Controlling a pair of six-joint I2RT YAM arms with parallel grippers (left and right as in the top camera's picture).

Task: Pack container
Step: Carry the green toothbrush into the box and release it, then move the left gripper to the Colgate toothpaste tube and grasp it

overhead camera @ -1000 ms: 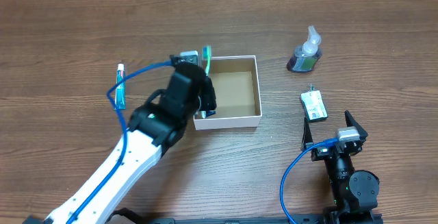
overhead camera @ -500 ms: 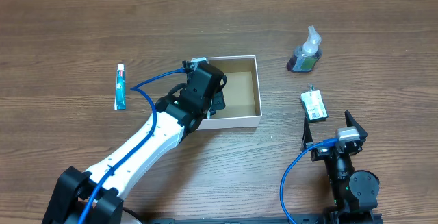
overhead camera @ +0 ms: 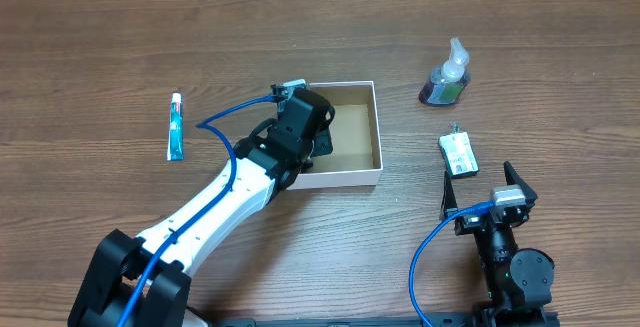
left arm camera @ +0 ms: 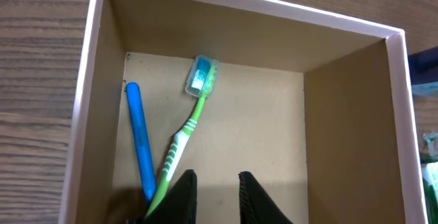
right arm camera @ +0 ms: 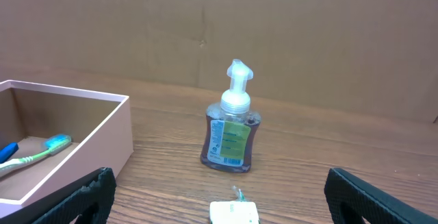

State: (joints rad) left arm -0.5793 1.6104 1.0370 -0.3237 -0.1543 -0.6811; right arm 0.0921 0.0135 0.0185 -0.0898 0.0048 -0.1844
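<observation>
Right now the left gripper (left arm camera: 215, 191) is hanging just inside the container (overhead camera: 357, 135), which is sitting near the middle of the wooden table (overhead camera: 120, 57). In the left wrist view its two dark fingers (left arm camera: 183, 188) are standing a narrow gap apart with nothing between them, so this claw is holding nothing. A green toothbrush (left arm camera: 183, 127) is lying slantwise on the brown floor of the box, with its capped head pointing toward the far wall and its handle running down just beside one finger; whether the two are touching cannot be told. A blue handle (left arm camera: 139, 143) is lying alongside it, close to the box's side wall, and the two are meeting near the bottom of the picture. The right gripper (overhead camera: 482, 189) is hanging still well above the table near its edge, well apart from the container, with its jaws spread wide and empty. A small white-and-green packet (overhead camera: 459, 154) is lying flat just ahead of it. Beyond the packet a clear pump bottle (overhead camera: 447, 75) of purplish liquid is standing upright. A toothpaste tube (overhead camera: 176, 127) is lying on the wood on the other side of the box, apart from everything else.
</observation>
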